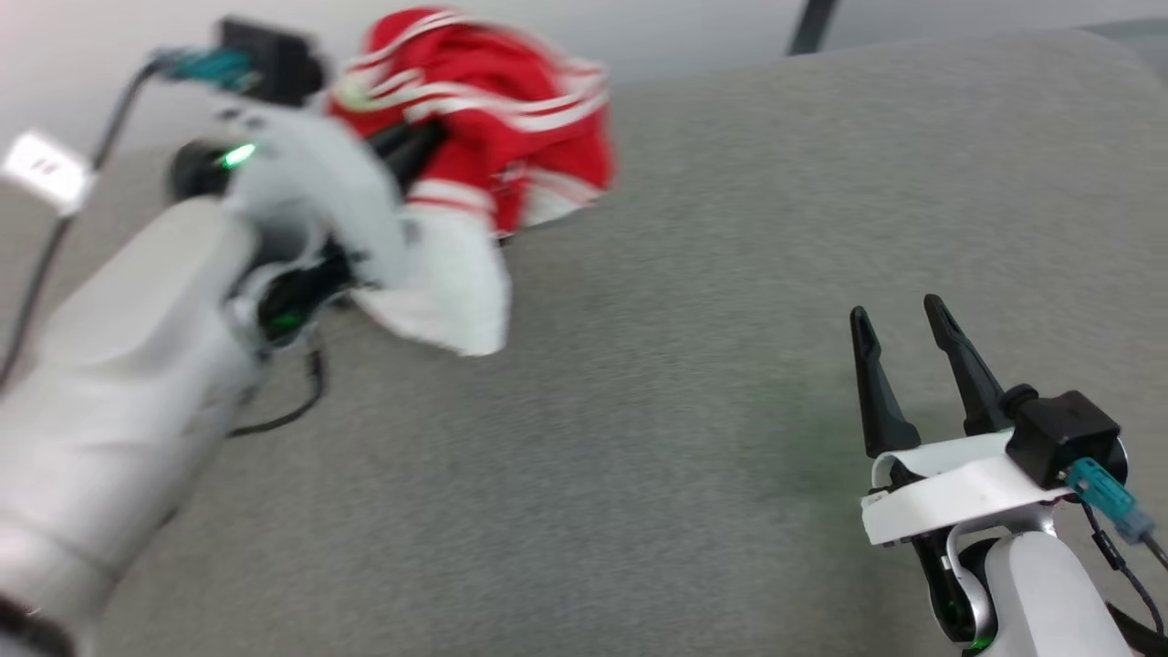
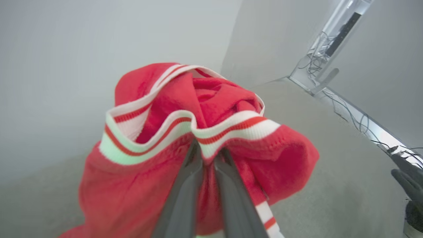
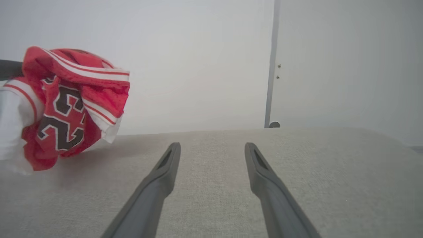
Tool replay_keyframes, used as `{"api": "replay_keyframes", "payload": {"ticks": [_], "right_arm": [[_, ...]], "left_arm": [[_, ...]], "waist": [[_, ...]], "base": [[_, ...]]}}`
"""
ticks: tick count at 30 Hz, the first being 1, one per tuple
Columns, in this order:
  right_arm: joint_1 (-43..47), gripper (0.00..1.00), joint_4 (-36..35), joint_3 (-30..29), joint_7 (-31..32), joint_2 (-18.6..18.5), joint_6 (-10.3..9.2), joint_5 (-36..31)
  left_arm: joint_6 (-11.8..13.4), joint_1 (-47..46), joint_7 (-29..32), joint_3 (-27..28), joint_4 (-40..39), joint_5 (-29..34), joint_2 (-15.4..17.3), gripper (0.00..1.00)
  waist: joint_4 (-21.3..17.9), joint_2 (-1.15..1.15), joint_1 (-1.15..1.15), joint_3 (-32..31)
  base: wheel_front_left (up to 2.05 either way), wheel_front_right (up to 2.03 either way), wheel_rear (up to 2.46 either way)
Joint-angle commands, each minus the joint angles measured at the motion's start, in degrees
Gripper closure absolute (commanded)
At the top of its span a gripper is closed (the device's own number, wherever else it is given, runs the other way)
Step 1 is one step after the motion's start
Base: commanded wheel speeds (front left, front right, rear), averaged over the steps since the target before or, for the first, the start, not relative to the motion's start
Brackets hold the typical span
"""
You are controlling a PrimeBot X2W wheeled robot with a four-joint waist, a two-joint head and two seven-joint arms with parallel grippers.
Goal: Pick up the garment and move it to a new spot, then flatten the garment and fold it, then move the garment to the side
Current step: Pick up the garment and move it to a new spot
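The grey upholstered surface (image 1: 693, 383) is my reference, and it is the biggest thing in front of me. Above its far left part hangs the garment (image 1: 511, 119), one bunched red jersey with white sleeves and white-and-red striped trim. From the right wrist camera I can read dark numerals outlined in white on its front (image 3: 72, 109), and most of the bundle is raised off the grey surface with a shadow beneath it. I cannot tell whether the lowest white fold touches the fabric below (the head camera is blurred on that side).

I count two grippers, each with two long dark fingers. The left gripper (image 2: 208, 150) sits over the far left of the grey surface, its fingers pressed nearly together and pinching the garment: the striped trim folds right over their tips, and red cloth (image 2: 138, 185) bulges on both sides of them and beyond. One white sleeve (image 1: 456, 292) droops below that arm's wrist, toward the surface.

The right gripper (image 1: 896, 308) hovers over the near right part of the grey surface, well apart from the garment. Its two fingers are spread wide with nothing between them (image 3: 213, 145); bare grey weave shows in the gap. From that wrist, the garment is far off to the left of its fingers.
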Motion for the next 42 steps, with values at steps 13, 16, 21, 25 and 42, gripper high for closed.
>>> {"api": "replay_keyframes", "payload": {"ticks": [13,16,21,25,42], "right_arm": [[-1.07,0.00,-3.09,1.34,-0.30,0.22,-0.08,7.56],[-0.78,0.00,-3.30,1.29,-0.31,0.20,-0.08,8.20],[-0.48,0.00,-3.30,1.01,-0.31,0.20,-0.08,8.51],[-1.01,0.00,-3.38,0.98,-0.30,0.19,-0.08,8.05],[-2.19,0.00,-4.54,3.21,-0.31,0.19,-0.08,12.22]], "left_arm": [[-0.04,-9.70,-8.69,-11.43,3.60,3.31,-13.67,1.00],[-0.04,-7.48,-9.04,-14.65,4.24,2.87,-12.82,1.00],[-0.05,-5.02,-5.93,-16.49,2.96,2.62,-9.06,1.00],[-0.05,-3.96,-3.26,-16.83,1.55,4.86,-5.94,1.00],[-0.02,1.94,18.07,-17.52,-3.17,26.73,-0.67,1.00]], "waist": [[-15.00,0.00,0.00,6.93],[-15.61,0.00,0.00,7.56],[-15.39,0.00,0.00,7.88],[-14.56,0.00,0.00,7.80],[-17.89,0.00,0.00,13.22]], "base": [[0.00,0.00,0.00],[0.00,0.00,0.00],[0.00,0.00,0.00],[0.00,0.00,0.00],[0.00,0.00,0.00]]}}
